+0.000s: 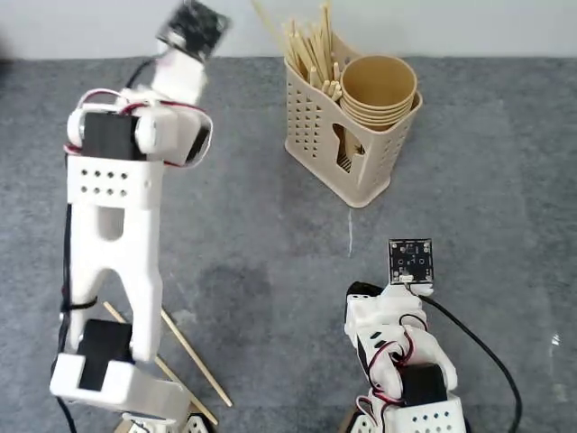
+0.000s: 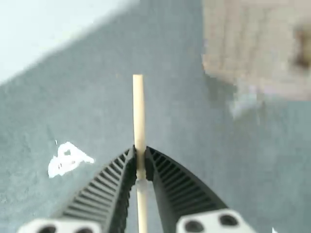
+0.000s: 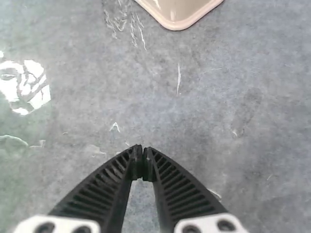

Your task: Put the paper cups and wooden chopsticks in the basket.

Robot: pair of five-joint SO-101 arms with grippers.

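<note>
A beige perforated basket (image 1: 347, 144) stands at the back of the grey carpet. It holds a stack of paper cups (image 1: 379, 86) and a bundle of wooden chopsticks (image 1: 311, 50). My left gripper (image 2: 139, 153) is shut on one wooden chopstick (image 2: 138, 111), held up off the carpet, with the basket (image 2: 252, 43) blurred off to one side. The left arm (image 1: 113, 198) stretches toward the back left. Two more chopsticks (image 1: 194, 356) lie on the carpet by its base. My right gripper (image 3: 142, 150) is shut on nothing, low over the carpet, short of the basket's corner (image 3: 177, 9).
The right arm (image 1: 401, 361) sits folded at the front right with its cable trailing beside it. White scuffs (image 3: 24, 87) mark the carpet. A pale wall borders the far edge of the carpet. Open carpet lies between the arms and the basket.
</note>
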